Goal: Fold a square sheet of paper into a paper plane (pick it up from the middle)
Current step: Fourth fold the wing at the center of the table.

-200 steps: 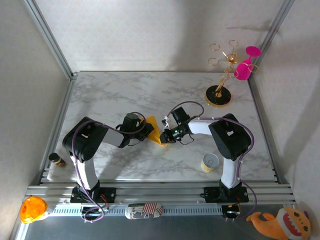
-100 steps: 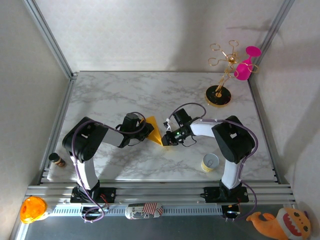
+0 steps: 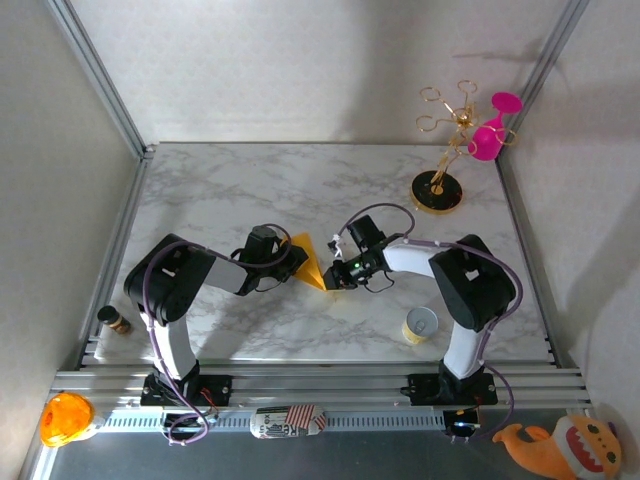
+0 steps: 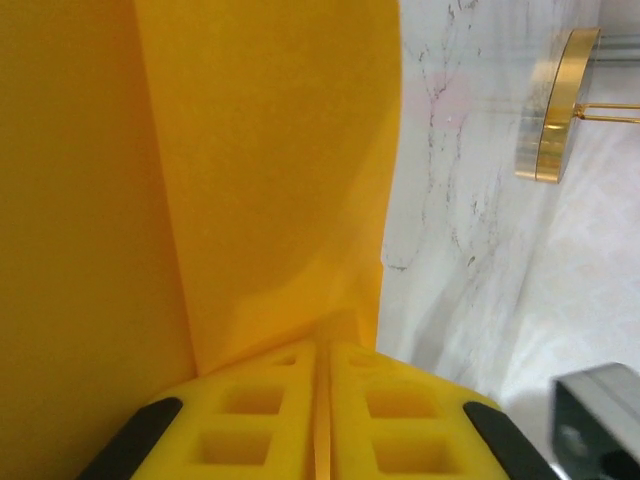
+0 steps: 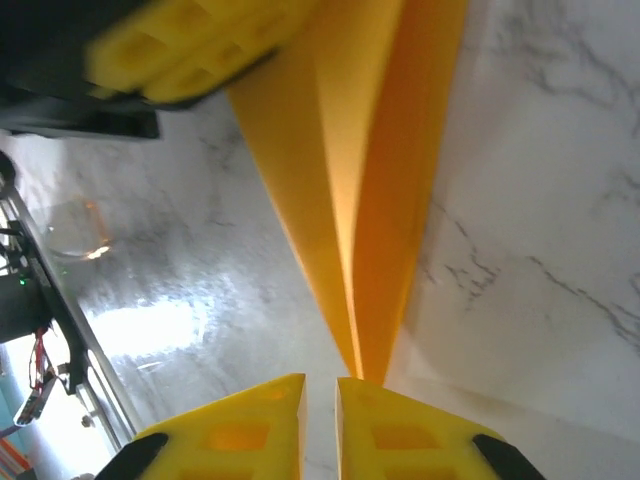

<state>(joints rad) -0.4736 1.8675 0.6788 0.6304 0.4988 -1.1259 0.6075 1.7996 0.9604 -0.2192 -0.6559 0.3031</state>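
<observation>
Near the middle of the marble worktop (image 3: 250, 180), the left gripper (image 4: 322, 352) pinches the folded yellow paper (image 4: 260, 150) tight; the right gripper (image 5: 320, 388) sits nearly closed at its pointed tip, hold unclear. Opposing pulls could tear or skew the fold

two robot arms (a left arm (image 3: 170, 285) and a right arm (image 3: 470, 285)), one sheet of folded yellow paper (image 3: 312, 265), one gold stand (image 3: 437, 192), one pink glass (image 3: 487, 140), one tin can (image 3: 420, 325), one small brown jar (image 3: 115, 320), one striped can (image 3: 290, 420), two toys: an orange toy (image 3: 62, 418) and a plush toy (image 3: 560, 447).
</observation>
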